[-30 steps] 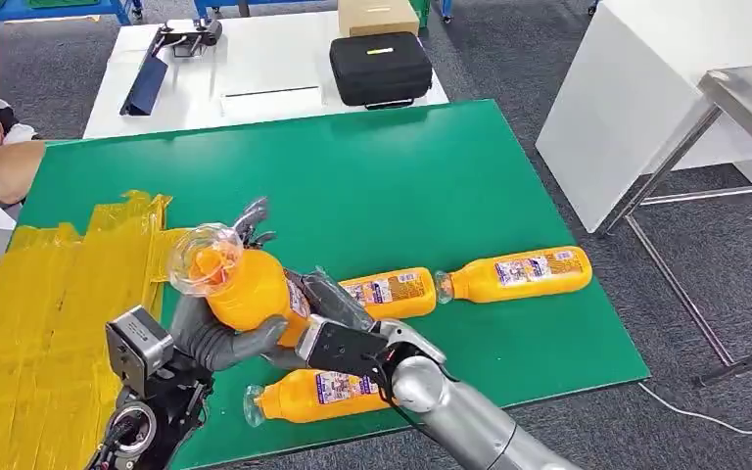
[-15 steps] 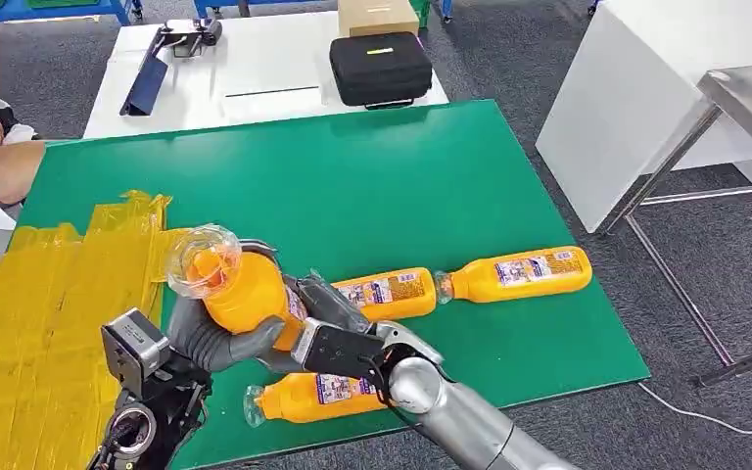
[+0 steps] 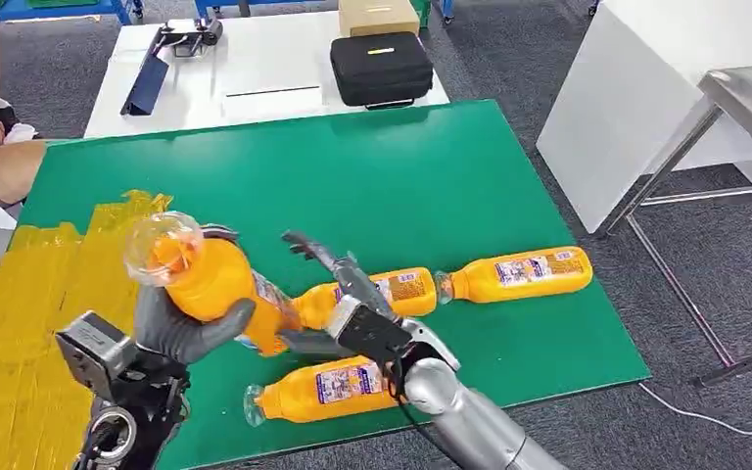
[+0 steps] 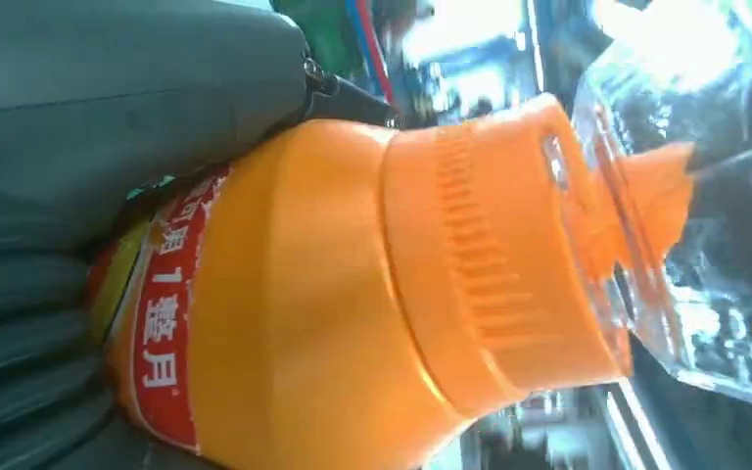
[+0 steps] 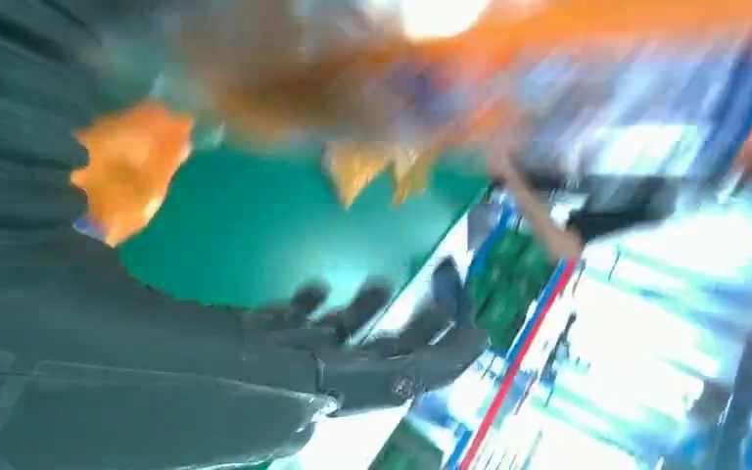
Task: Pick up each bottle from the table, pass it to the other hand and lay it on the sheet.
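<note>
Head view: left robot hand [image 3: 188,331] grips a tilted orange bottle [image 3: 217,286] with clear cap beside the yellow sheet [image 3: 39,323], while right robot hand [image 3: 338,294] spreads open, empty.

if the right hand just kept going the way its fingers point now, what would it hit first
Probably nothing close: the open right hand points up-left over bare green table, past the bottle that the left hand holds. Depth is unclear.

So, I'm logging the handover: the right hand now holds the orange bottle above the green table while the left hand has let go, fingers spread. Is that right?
No, you have the hands swapped. In the head view the left hand grips the orange bottle above the green table, and the right hand is off it, fingers spread. The left wrist view shows the bottle in that hand's grasp.
</note>
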Robot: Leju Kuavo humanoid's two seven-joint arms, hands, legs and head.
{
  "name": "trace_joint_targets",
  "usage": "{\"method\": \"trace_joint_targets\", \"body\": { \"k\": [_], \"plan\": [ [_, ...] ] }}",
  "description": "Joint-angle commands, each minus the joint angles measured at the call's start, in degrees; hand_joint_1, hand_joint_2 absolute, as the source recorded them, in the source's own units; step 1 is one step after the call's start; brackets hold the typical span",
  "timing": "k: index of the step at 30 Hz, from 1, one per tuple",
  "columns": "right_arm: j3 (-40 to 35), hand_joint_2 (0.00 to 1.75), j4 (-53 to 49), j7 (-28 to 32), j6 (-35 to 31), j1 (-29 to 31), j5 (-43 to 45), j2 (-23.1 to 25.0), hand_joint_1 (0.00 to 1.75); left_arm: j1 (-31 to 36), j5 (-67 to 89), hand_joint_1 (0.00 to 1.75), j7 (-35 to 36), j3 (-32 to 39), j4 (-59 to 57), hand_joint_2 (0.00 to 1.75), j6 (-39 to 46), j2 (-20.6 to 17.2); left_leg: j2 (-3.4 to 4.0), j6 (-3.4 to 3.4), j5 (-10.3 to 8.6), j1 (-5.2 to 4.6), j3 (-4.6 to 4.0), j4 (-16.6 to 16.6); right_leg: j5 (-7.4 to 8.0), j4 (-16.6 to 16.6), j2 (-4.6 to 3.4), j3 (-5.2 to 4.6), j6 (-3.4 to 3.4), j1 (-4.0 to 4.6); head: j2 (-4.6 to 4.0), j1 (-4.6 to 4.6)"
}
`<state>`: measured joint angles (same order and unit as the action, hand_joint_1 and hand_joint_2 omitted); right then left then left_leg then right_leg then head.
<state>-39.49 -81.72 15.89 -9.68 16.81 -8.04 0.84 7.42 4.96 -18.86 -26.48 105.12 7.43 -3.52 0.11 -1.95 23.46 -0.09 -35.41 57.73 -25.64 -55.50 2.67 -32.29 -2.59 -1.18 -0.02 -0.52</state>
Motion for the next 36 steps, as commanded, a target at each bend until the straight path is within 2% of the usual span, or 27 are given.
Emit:
{"method": "trace_joint_targets", "body": {
  "k": [1,3,7,10,12,18,22,23,25,26,28,29,30,31,32,34,35,36],
  "plan": [
    [2.3,1.75,-1.7,-0.1,-0.2,0.0,0.2,-1.9,0.0,0.1,0.2,1.75,0.3,2.7,0.8,1.75,0.1,0.2,0.05,0.09,0.08,0.05,0.15,0.0,-0.05,0.1,-0.22,0.16,0.1,0.04,0.0,-0.02],
    [4.4,1.75,-4.0,0.9,-2.3,-1.6,1.2,-2.1,0.0,-0.6,1.3,1.75,-0.6,5.5,1.5,1.75,3.0,0.8,-0.02,0.16,0.15,0.07,0.36,0.0,-0.15,0.1,-0.27,0.4,0.2,0.05,0.0,-0.02],
    [9.1,1.75,-15.1,2.1,-6.4,-7.3,1.1,-4.2,0.0,-2.8,3.7,1.75,-1.4,13.4,3.7,1.75,7.4,-0.1,-0.02,0.14,0.16,0.07,0.25,0.0,-0.15,0.0,-0.2,0.28,0.17,0.05,0.0,-0.04],
    [12.7,1.75,-21.2,3.3,-9.8,-10.4,-2.9,-7.2,0.0,-2.6,16.2,1.75,-2.3,17.0,1.3,1.75,14.3,-1.1,-0.08,0.08,0.07,0.03,0.12,0.0,-0.09,0.0,-0.07,0.15,0.09,0.02,0.0,-0.02],
    [15.5,1.75,-24.9,3.3,-12.0,-12.6,-6.7,-8.2,0.0,-2.2,38.7,1.75,-1.3,19.5,-1.9,1.75,23.3,-2.9,-0.16,0.08,0.04,0.01,0.08,0.0,-0.1,0.0,0.03,0.12,0.09,0.0,0.02,-0.02],
    [16.2,1.75,-26.0,3.0,-11.8,-13.3,-6.9,-8.3,0.0,-2.3,38.5,1.75,-1.3,19.7,-2.3,1.75,23.5,-3.1,-0.06,0.16,0.17,0.05,0.37,0.0,-0.18,0.1,-0.21,0.42,0.21,0.02,0.02,-0.04],
    [16.0,1.75,-25.6,3.0,-11.8,-13.1,-7.0,-8.0,0.0,-2.3,38.6,1.75,-1.3,19.4,-2.2,1.75,23.6,-3.0,0.0,0.12,0.1,0.04,0.17,0.0,-0.09,0.1,-0.2,0.18,0.15,0.03,0.0,-0.02],
    [16.3,1.75,-25.6,3.2,-12.5,-13.2,-7.9,-7.8,0.0,-2.2,42.8,1.75,-0.5,19.4,-2.6,1.75,24.0,-3.5,-0.02,0.16,0.15,0.08,0.31,-0.1,-0.14,0.1,-0.24,0.34,0.21,0.05,0.0,-0.04],
    [18.6,1.75,-28.2,2.9,-15.1,-15.0,-10.4,-8.4,0.0,-2.0,63.0,1.75,4.1,20.0,-5.2,1.75,26.0,-5.6,-0.03,0.19,0.18,0.09,0.37,-0.1,-0.17,0.1,-0.26,0.4,0.23,0.06,0.0,-0.02],
    [20.7,1.75,-29.6,3.7,-17.3,-16.1,-13.5,-8.8,0.0,-2.2,78.2,1.75,10.1,21.0,-7.4,1.75,22.2,-7.4,-0.09,0.12,0.09,0.02,0.22,-0.1,-0.12,0.1,-0.09,0.25,0.15,0.01,0.0,-0.02],
    [23.2,1.75,-30.8,3.7,-18.1,-18.0,-14.8,-10.1,0.0,-1.5,84.3,1.75,13.5,21.6,-12.0,1.75,22.9,-8.6,-0.1,0.18,0.17,0.04,0.43,-0.1,-0.2,0.2,-0.17,0.46,0.22,0.01,0.0,-0.04],
    [24.6,1.75,-30.9,3.8,-17.6,-18.9,-14.8,-11.2,0.0,-0.7,85.0,1.75,17.7,20.2,-14.8,1.75,21.5,-13.6,-0.11,0.13,0.1,0.01,0.33,-0.1,-0.15,0.1,-0.08,0.34,0.16,-0.01,0.0,-0.02],
    [25.4,1.75,-30.8,4.1,-17.5,-19.2,-15.3,-11.5,0.0,0.4,85.0,1.75,23.0,15.7,-16.4,1.75,20.5,-18.0,-0.16,0.12,0.08,0.0,0.35,-0.2,-0.15,0.2,-0.03,0.39,0.15,-0.03,0.0,-0.04],
    [26.6,1.75,-30.9,4.5,-17.5,-20.0,-16.0,-11.7,0.0,1.1,85.0,1.75,24.7,13.5,-19.0,1.75,18.7,-18.7,-0.15,0.16,0.12,0.02,0.45,-0.2,-0.18,0.2,-0.09,0.5,0.2,-0.01,0.0,-0.02],
    [27.7,1.75,-31.7,5.1,-17.1,-21.2,-16.6,-11.6,0.0,2.4,85.0,1.75,25.9,11.6,-22.0,1.75,16.4,-20.2,-0.09,0.12,0.06,0.03,0.17,-0.1,-0.1,0.1,-0.05,0.18,0.13,0.01,0.0,-0.02],
    [28.7,1.75,-33.0,5.5,-17.1,-23.2,-17.7,-10.9,0.0,3.5,85.0,1.75,24.4,12.5,-26.0,1.75,14.5,-19.2,-0.22,0.19,0.1,0.07,0.38,-0.1,-0.17,0.1,-0.05,0.42,0.22,0.04,0.0,0.0],
    [28.9,1.75,-33.4,5.4,-16.7,-23.7,-18.0,-10.6,0.0,3.8,85.0,1.75,23.5,13.3,-27.3,1.75,13.4,-18.7,-0.17,0.14,0.03,0.03,0.24,-0.1,-0.12,0.1,-0.02,0.19,0.15,0.01,0.0,-0.09],
    [29.1,1.75,-33.8,4.9,-15.7,-24.4,-18.7,-10.2,0.0,4.5,85.0,1.75,23.4,12.8,-29.5,1.75,10.6,-19.3,-0.23,0.19,0.07,0.03,0.38,-0.2,-0.18,0.1,-0.03,0.29,0.2,0.0,0.0,-0.04]
  ]
}}
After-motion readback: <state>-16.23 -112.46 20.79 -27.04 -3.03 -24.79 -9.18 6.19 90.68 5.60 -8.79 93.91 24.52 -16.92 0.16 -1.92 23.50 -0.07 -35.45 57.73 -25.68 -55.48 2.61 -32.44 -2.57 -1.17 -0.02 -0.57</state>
